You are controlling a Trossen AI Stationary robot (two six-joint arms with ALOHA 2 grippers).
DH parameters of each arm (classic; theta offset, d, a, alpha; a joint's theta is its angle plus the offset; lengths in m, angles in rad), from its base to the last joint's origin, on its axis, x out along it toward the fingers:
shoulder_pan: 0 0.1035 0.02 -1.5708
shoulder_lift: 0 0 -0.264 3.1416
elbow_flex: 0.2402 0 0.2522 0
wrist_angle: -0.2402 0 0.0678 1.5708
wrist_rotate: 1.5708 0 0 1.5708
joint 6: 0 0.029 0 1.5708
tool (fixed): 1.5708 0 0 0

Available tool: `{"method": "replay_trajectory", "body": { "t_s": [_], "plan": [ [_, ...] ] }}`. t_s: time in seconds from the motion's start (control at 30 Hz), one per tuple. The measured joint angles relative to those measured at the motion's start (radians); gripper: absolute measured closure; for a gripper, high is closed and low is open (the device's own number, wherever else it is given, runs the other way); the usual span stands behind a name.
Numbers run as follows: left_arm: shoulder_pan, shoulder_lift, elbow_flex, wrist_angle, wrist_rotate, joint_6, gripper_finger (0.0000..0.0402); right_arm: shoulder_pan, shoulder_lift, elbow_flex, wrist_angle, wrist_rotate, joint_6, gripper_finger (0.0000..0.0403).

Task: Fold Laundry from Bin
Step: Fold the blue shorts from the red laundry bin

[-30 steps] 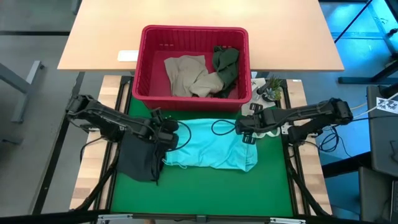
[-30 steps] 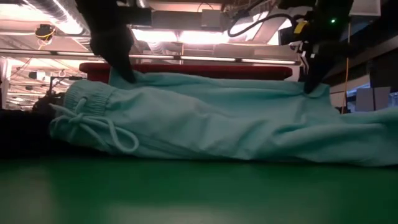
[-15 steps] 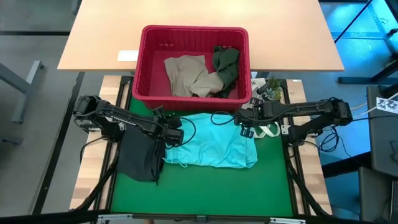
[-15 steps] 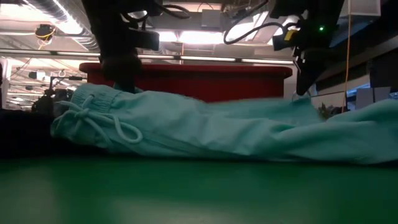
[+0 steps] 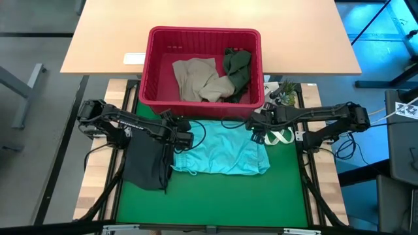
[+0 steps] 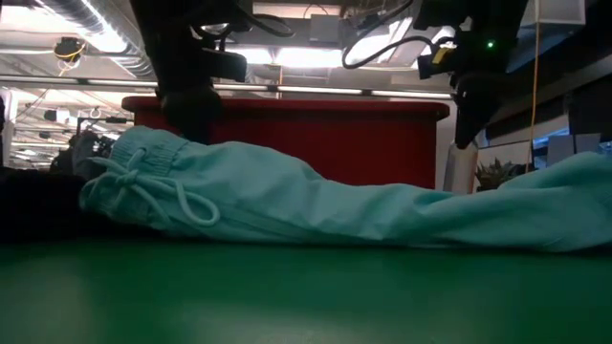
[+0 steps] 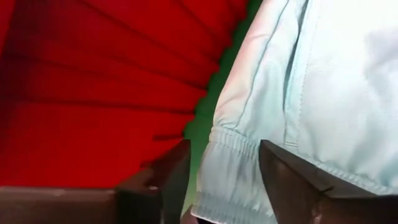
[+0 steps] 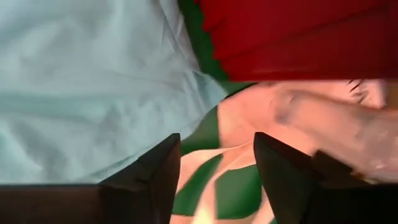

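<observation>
While both grippers hang released, one fold looks done.
Teal garment point(image 5: 222, 155) lies between left gripper point(image 5: 185, 138) and right gripper point(image 5: 258, 136); beige point(image 5: 196, 77) and olive point(image 5: 236, 67) pieces wait in the bin point(image 5: 151, 65).

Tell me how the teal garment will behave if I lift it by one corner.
The light teal garment looks soft and creased, so it will probably droop and unfold. Its drawstring lies loose and may dangle or snag. It seems thin, so likely light, dragging across the green mat when pushed.
</observation>
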Motion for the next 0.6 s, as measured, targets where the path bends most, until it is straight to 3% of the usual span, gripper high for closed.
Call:
{"method": "replay_trajectory", "body": {
  "t_s": [0.17,0.33,0.6],
  "plan": [
    [0.0,0.0,0.0,-0.064,0.002,0.019,0.0185,0.0,0.0,0.0,-0.005,-0.189,0.068,0.0187],
    [0.0,0.0,0.0,-0.13,0.003,0.042,0.0185,0.001,0.0,0.0,-0.006,-0.405,0.07,0.0187],
    [-0.003,-0.002,-0.001,-0.128,0.03,0.053,0.0185,0.001,0.0,0.0,0.004,-0.432,0.071,0.0187]
  ]
}}
